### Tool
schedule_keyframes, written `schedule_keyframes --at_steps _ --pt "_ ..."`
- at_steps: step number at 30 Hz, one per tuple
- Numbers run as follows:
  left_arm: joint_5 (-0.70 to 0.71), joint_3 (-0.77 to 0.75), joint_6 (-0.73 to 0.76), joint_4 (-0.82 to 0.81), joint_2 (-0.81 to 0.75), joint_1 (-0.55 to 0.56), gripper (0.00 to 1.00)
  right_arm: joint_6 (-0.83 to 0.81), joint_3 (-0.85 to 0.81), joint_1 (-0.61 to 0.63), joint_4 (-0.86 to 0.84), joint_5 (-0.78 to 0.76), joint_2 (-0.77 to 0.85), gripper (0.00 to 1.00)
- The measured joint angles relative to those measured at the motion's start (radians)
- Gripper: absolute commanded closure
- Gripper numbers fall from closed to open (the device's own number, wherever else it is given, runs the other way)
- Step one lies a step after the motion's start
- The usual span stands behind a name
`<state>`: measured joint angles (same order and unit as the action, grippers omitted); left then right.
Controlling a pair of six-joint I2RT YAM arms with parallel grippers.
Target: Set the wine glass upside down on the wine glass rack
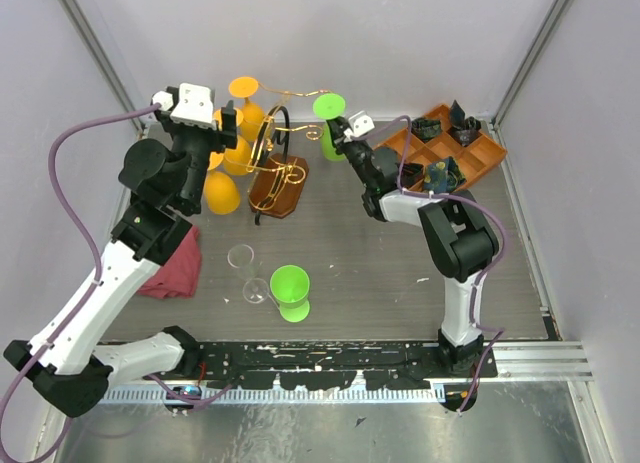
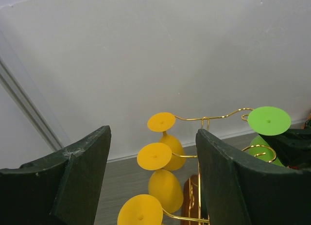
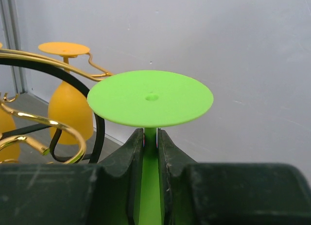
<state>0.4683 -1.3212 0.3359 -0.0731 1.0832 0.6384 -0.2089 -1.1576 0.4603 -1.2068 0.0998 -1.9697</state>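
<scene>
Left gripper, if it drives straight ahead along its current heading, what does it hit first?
Probably the back wall; the orange glasses hanging on the wine glass rack sit below the path of the open left gripper, framed by its jaws. The lowest one looks nearest, though depth is hard to judge from the wrist view.

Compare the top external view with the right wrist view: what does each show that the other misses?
Top only: a second green glass, a clear glass, a red cloth and the orange tray. Right wrist only: the right claw shut on the stem of the green wine glass, just under its foot. Both: that glass, foot up, beside the gold rack carrying orange glasses.
</scene>
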Motion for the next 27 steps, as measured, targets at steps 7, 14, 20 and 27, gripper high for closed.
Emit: schedule_keyframes --at_steps 7,14,20,27 --pt "-0.022 0.0 -0.016 0.012 0.018 -0.041 0.23 0.013 -0.092 -0.023 -0.005 0.026 -0.077 0.99" --pt "-0.033 -0.005 -0.024 0.02 0.054 -0.071 0.23 0.043 -0.172 -0.038 -0.003 0.064 -0.146 0.99" --pt "-0.037 -0.014 -0.029 0.026 0.076 -0.09 0.23 0.055 -0.23 -0.042 0.009 0.101 -0.187 0.99" --pt "-0.042 -0.034 -0.037 0.028 0.106 -0.106 0.23 0.06 -0.249 -0.042 0.027 0.124 -0.206 0.99"
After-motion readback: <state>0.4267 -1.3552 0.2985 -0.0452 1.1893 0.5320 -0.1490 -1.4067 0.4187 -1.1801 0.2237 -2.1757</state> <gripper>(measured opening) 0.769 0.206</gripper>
